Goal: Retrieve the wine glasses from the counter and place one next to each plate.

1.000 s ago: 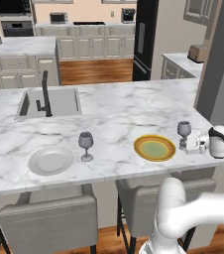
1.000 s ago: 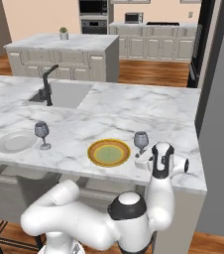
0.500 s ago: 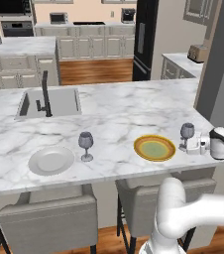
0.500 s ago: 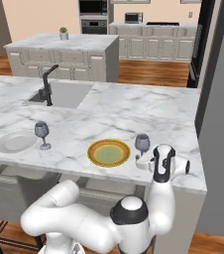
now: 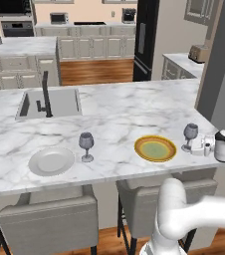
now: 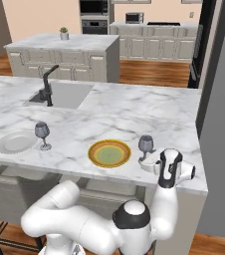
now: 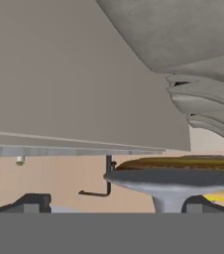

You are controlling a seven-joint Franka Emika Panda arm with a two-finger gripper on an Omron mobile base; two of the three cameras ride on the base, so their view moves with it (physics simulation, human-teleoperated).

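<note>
One wine glass (image 5: 86, 144) stands on the marble island just right of the white plate (image 5: 51, 161). The second wine glass (image 5: 190, 135) stands upright just right of the yellow-rimmed plate (image 5: 155, 148), near the island's right end. My gripper (image 5: 194, 146) reaches in sideways at the level of this glass's foot, open, fingers spread wide. In the right base view the same glass (image 6: 145, 145) is beside the gripper (image 6: 147, 162). In the hand view the glass (image 7: 168, 181) looms close, nearer the right fingertip (image 7: 202, 203) than the left.
The island (image 5: 114, 107) holds a sink (image 5: 50, 102) with a dark faucet (image 5: 46, 94) at the back left. Its right edge is close to my hand. A toaster (image 5: 199, 52) sits on the far counter (image 5: 181, 60). Two stools (image 5: 50, 219) stand under the island's front.
The right-hand glass and my gripper have shifted slightly right and downward together. The other glass and both plates have not moved.
</note>
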